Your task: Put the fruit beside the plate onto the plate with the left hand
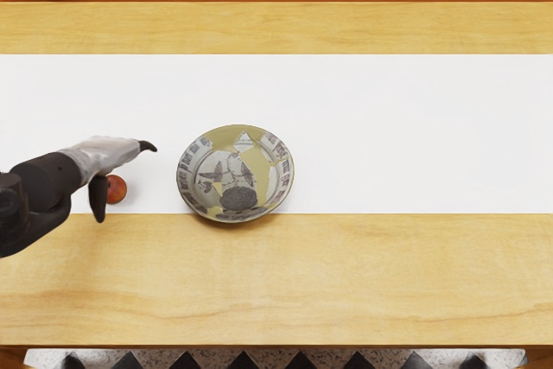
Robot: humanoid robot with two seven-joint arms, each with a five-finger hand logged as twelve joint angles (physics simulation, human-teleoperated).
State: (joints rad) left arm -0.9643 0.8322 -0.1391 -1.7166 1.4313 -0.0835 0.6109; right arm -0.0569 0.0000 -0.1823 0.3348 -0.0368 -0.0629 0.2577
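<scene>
A small red-brown fruit (117, 189) lies on the white runner, left of the plate (200, 157), which is round and olive-rimmed with a grey bird pattern. My left hand (112, 162) comes in from the left edge and hovers over the fruit, partly covering it. Its fingers are spread: one dark fingertip (149, 146) points right toward the plate, and the thumb (98, 205) hangs down just left of the fruit. The hand holds nothing. About twice the fruit's width of runner separates fruit and plate. No right arm shows.
A white runner (389, 127) crosses the wooden table (346, 283) from side to side. An orange wall lies beyond the far edge. The table's front edge runs along the bottom of the view.
</scene>
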